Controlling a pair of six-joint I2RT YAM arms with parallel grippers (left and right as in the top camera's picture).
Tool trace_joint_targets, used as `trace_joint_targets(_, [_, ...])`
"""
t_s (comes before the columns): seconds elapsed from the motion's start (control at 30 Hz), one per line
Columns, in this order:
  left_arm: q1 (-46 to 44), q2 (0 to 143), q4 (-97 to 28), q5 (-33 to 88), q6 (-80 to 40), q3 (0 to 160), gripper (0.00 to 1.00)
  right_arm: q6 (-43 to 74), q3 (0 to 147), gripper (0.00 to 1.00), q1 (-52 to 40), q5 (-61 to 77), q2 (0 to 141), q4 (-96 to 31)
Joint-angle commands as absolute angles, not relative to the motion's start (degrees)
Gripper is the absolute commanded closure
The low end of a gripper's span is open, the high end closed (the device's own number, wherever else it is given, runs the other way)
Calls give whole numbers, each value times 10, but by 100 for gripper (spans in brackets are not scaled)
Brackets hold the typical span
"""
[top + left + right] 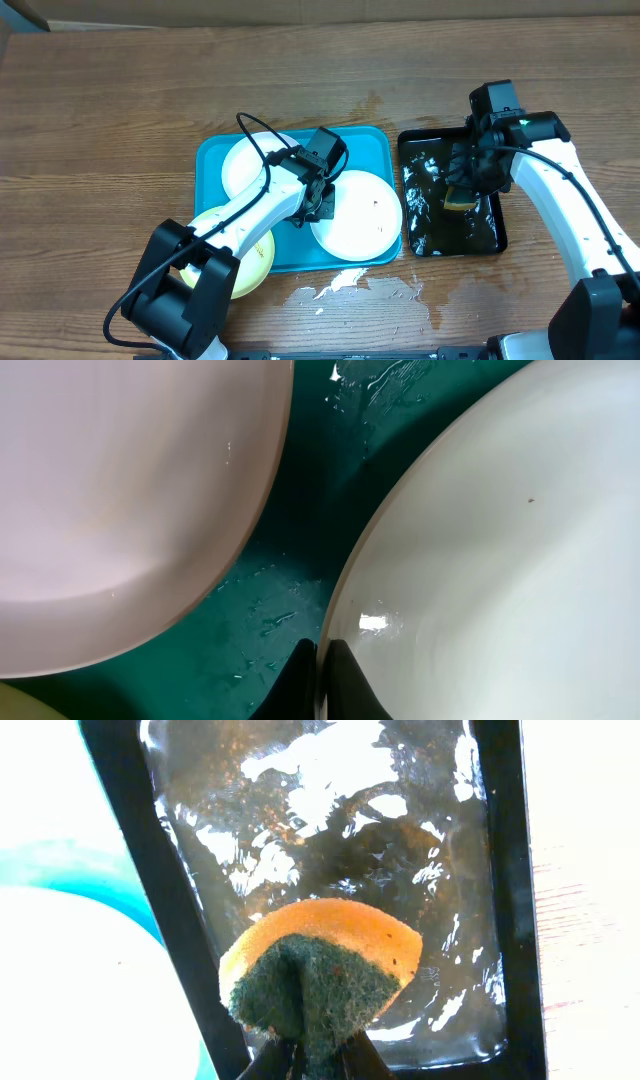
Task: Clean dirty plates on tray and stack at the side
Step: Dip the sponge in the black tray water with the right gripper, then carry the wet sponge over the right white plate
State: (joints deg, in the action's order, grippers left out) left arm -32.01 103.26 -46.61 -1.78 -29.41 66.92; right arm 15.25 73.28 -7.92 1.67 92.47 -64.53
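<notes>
As left pincer (321, 662) nips plate (500, 560) — right (306, 1058) grips (sponge (320, 965)).

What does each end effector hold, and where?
The left end effector pinches the white plate by its rim; the right end effector pinches the sponge by its green side.

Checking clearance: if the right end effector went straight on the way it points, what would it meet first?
Probably the wet floor of the black tray: the right end effector points down into it, and its pinched sponge would touch first. Depth is unclear.
</notes>
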Motion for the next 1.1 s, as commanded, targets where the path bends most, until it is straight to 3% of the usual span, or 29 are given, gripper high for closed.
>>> trace_joint_targets(0.0, [-322,1041,-472,-31,-288,684,96,112,745,96,-79,50,924,-648])
trace_joint_targets(0.27, [-322,1041,-512,-128,-335,684,96,70,742,96,-79,97,925,-647])
trace_joint_targets(0.77, [-322,1041,-509,-141,-350,683,96,109,742,96,-79,35,925,-641])
trace_joint_targets(0.93, [-322,1041,-506,-141,-361,683,96,63,742,96,-74,204,926,-650])
trace_joint_targets(1.07, [-322,1041,-506,-140,-361,683,96,75,742,96,-73,214,926,-642])
